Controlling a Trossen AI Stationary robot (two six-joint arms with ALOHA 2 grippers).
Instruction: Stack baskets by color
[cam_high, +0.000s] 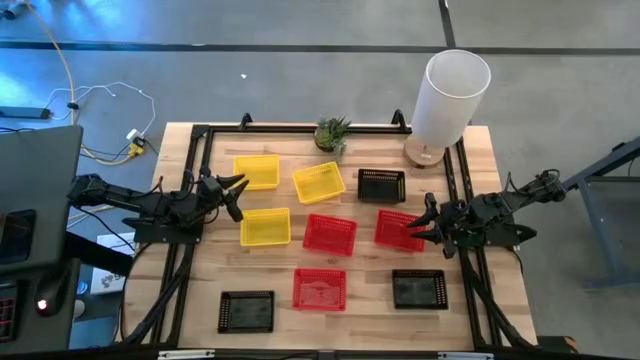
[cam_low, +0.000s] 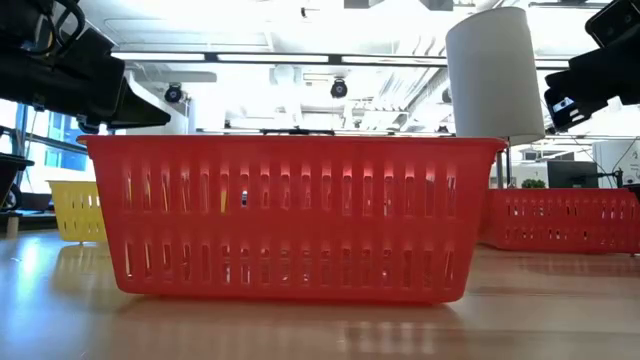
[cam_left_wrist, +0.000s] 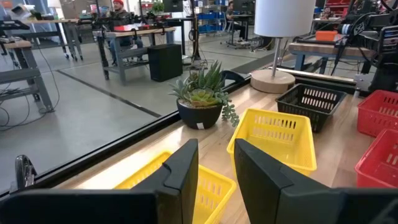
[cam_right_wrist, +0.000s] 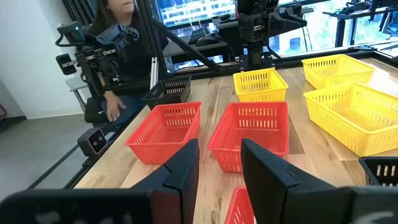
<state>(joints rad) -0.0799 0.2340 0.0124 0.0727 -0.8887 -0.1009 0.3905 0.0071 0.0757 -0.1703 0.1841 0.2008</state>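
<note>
- Left gripper (cam_high: 236, 192) hangs at the left of the high view, above the table (cam_high: 180, 300) between the two leftmost yellow baskets. Its fingers (cam_left_wrist: 180, 171) stand apart with nothing between them.
- Yellow basket A (cam_high: 257, 171) sits upper left of centre, just beyond that gripper.
- Yellow basket B (cam_high: 265, 227) lies below it, just right of the left gripper.
- Black basket A (cam_high: 246, 311) is at the lower left, well apart from the yellows.
- Yellow basket C (cam_high: 319, 182) sits tilted at upper centre, just below the plant (cam_high: 332, 133). The left wrist view shows it near the plant pot.
- Red basket A (cam_high: 329, 233) lies at centre, right of yellow basket B.
- Red basket B (cam_high: 320, 289) lies below it at lower centre. In the low view it fills the middle of the frame (cam_low: 290, 215).
- Black basket B (cam_high: 381, 185) sits right of yellow basket C, upper centre right.
- Red basket C (cam_high: 397, 229) lies right of red basket A, under the right gripper's tips.
- Black basket C (cam_high: 419, 289) is at the lower right.
- White cylinder (cam_high: 449, 100) stands at the upper right, on a round base at the table's far edge.
- Right gripper (cam_high: 425, 222) hangs at the right of the high view, its tips over the right edge of red basket C. Its fingers (cam_right_wrist: 183, 171) stand apart and hold nothing.
- A seated person (cam_right_wrist: 127, 43) shows at the upper left of the right wrist view, beyond the table.
- None of the baskets is stacked; all nine lie singly.
</note>
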